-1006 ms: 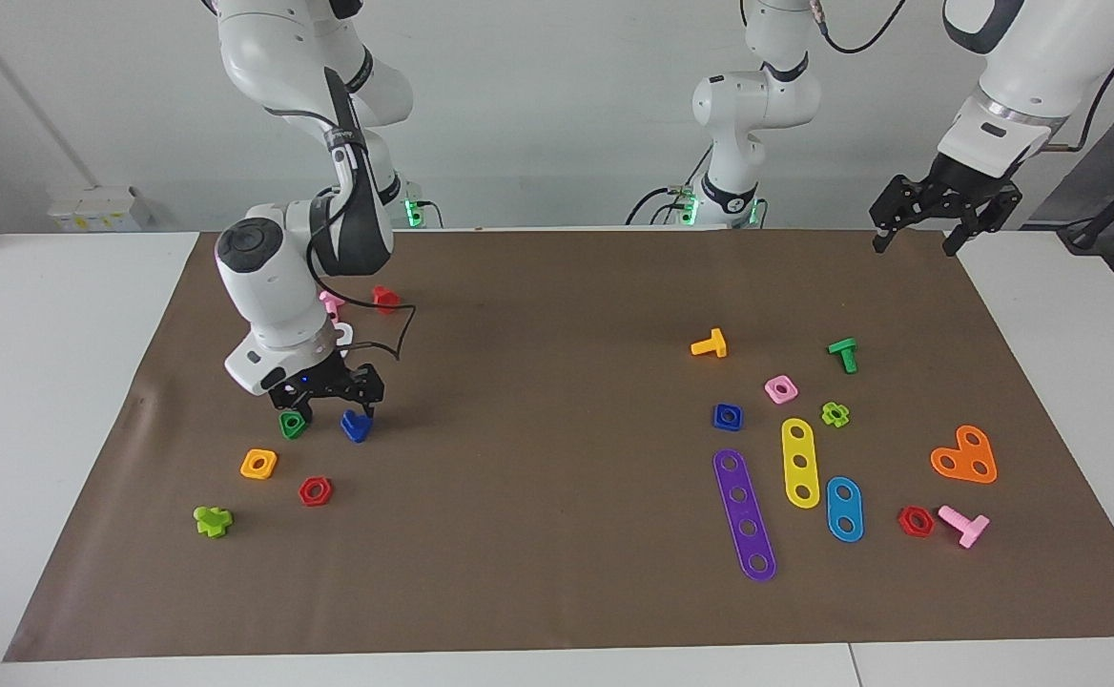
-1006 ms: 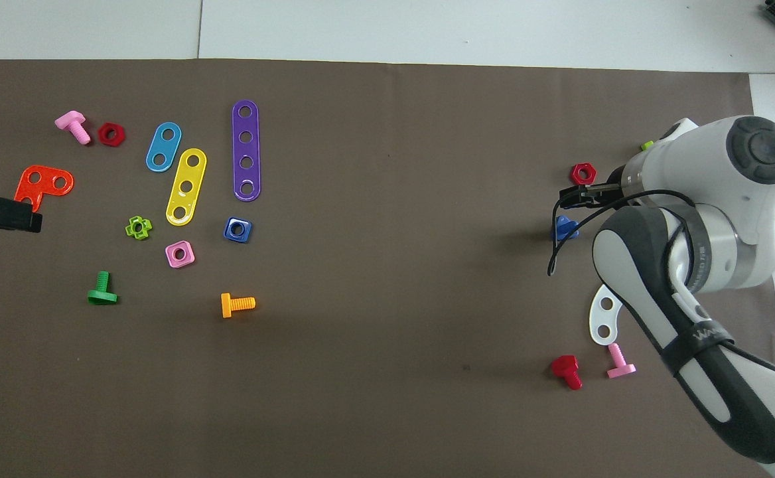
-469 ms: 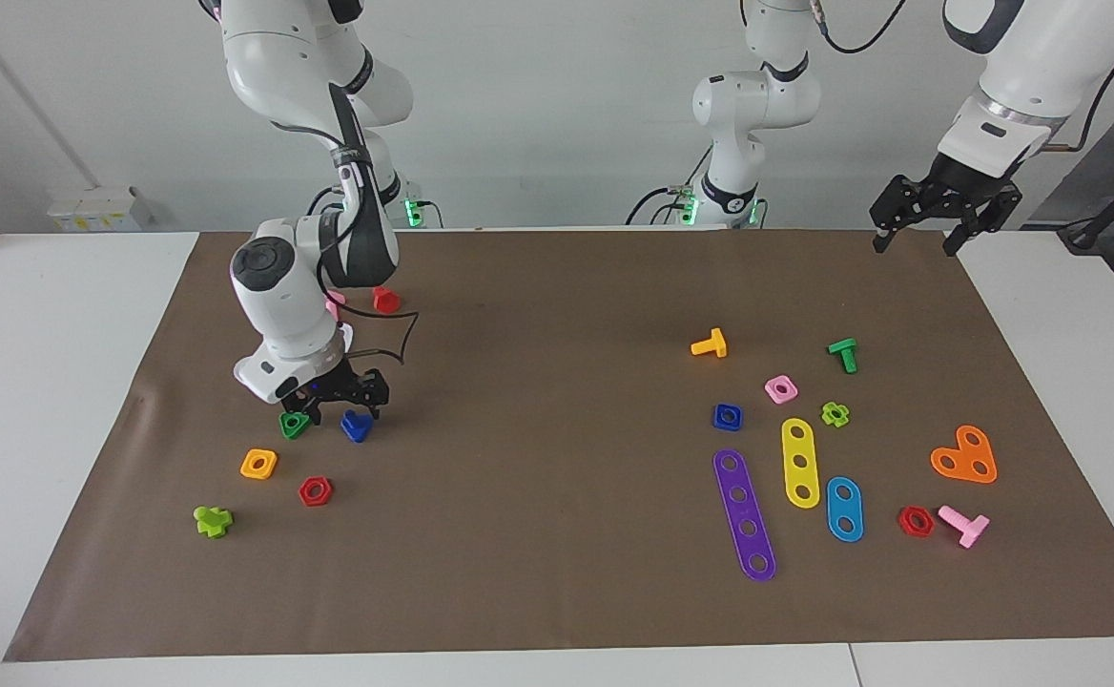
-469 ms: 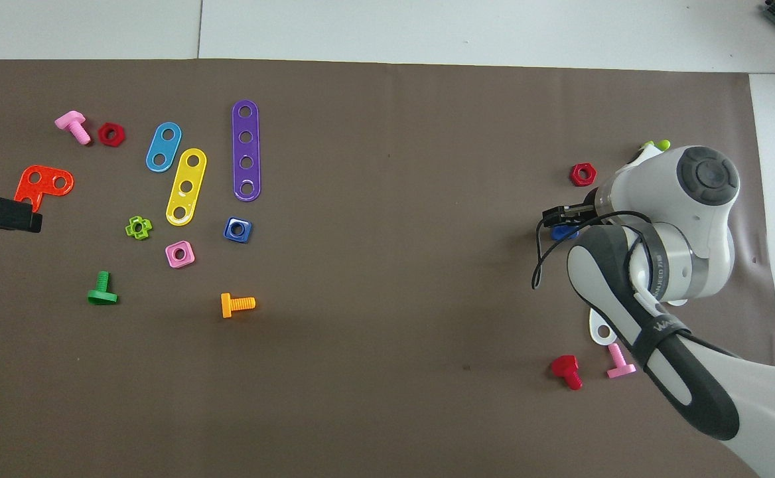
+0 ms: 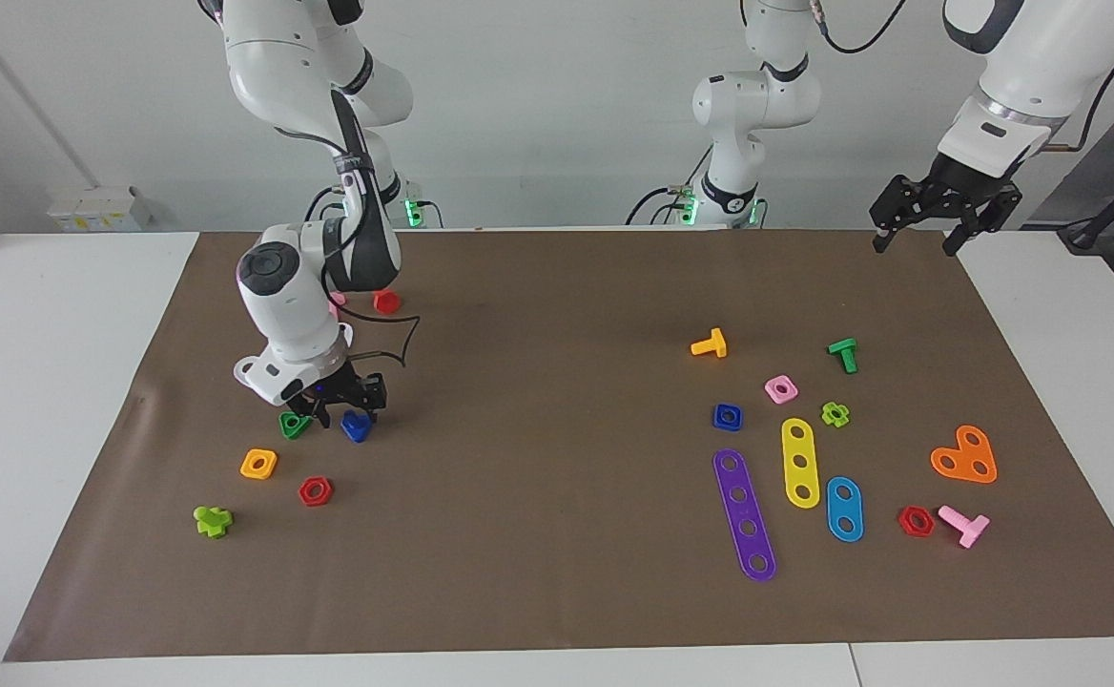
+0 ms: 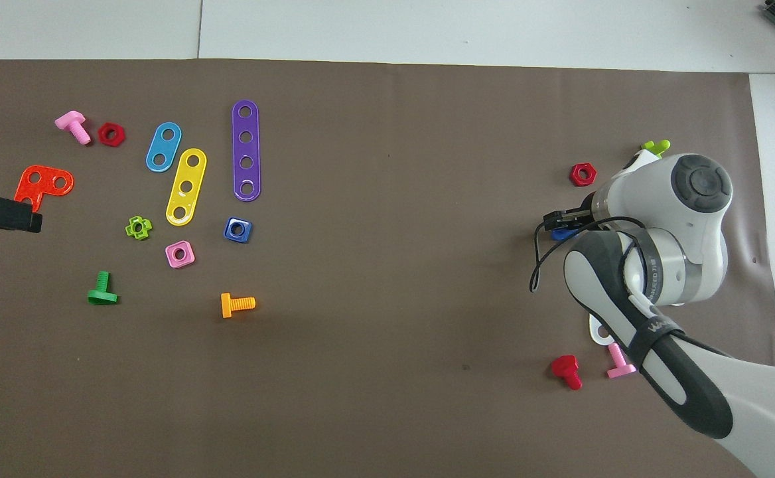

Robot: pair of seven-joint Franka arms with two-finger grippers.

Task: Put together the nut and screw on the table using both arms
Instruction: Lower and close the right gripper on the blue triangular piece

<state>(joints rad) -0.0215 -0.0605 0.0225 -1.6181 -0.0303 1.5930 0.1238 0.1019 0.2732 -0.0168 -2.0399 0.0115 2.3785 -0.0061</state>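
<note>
Plain pale wall, white tabletop — perhaps evenly lit

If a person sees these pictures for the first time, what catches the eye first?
First, the right pincer, low over the mat at the right arm's end of the table, right at the dark-blue screw and beside a green triangular nut. Next, the bright toy parts scattered at the left arm's end, the dark-blue nut among them. The left pincer waits, raised over the mat's corner.

You have open brown mat across the table's middle, but the green triangular nut sits just beside the screw, crowding the right gripper over it.
</note>
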